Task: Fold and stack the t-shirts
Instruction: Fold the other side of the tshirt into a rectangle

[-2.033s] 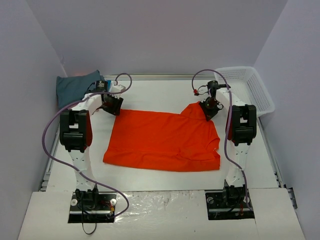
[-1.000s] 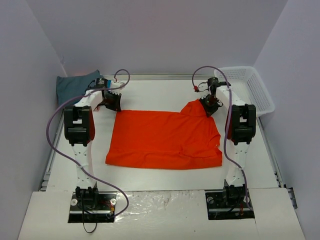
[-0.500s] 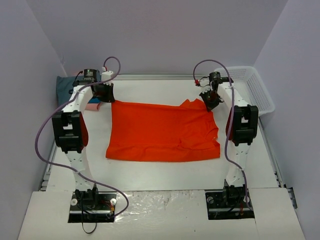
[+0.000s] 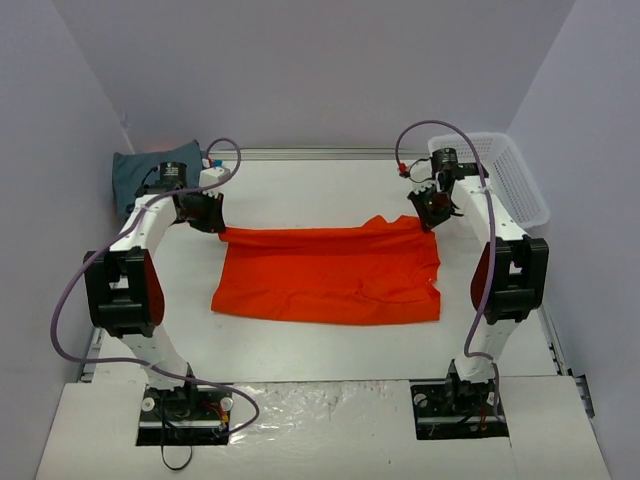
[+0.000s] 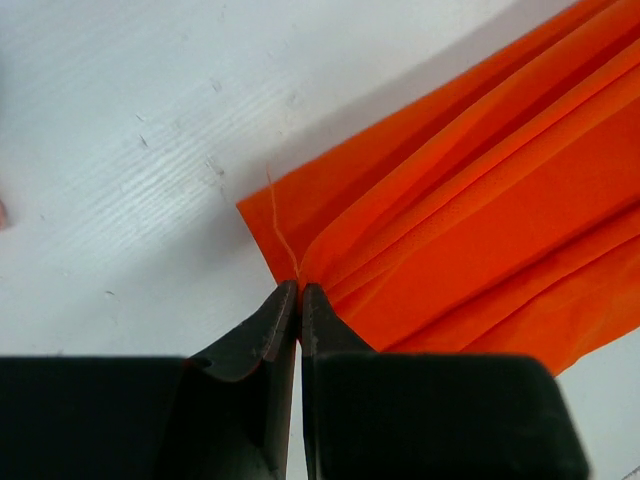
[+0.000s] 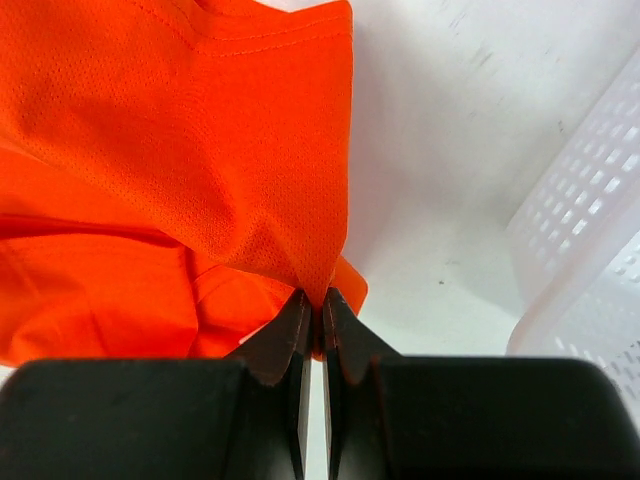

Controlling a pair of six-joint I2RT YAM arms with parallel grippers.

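A bright orange t-shirt (image 4: 330,275) lies mid-table, its far edge lifted off the surface. My left gripper (image 4: 212,218) is shut on the shirt's far left corner (image 5: 300,262). My right gripper (image 4: 430,212) is shut on the far right corner (image 6: 318,285). The cloth hangs taut between the two and its near part rests flat on the table. A dark grey-teal folded t-shirt (image 4: 143,172) sits at the far left against the wall, with a bit of blue (image 4: 208,161) showing beside it.
A white plastic mesh basket (image 4: 500,175) stands at the far right corner, its wall (image 6: 590,250) close beside my right gripper. Both arm bases sit at the near edge. Walls close in left, right and behind.
Both grippers have risen and moved outward, pulling the shirt's far edge up and taut. The shirt's visible flat area has shrunk front to back.
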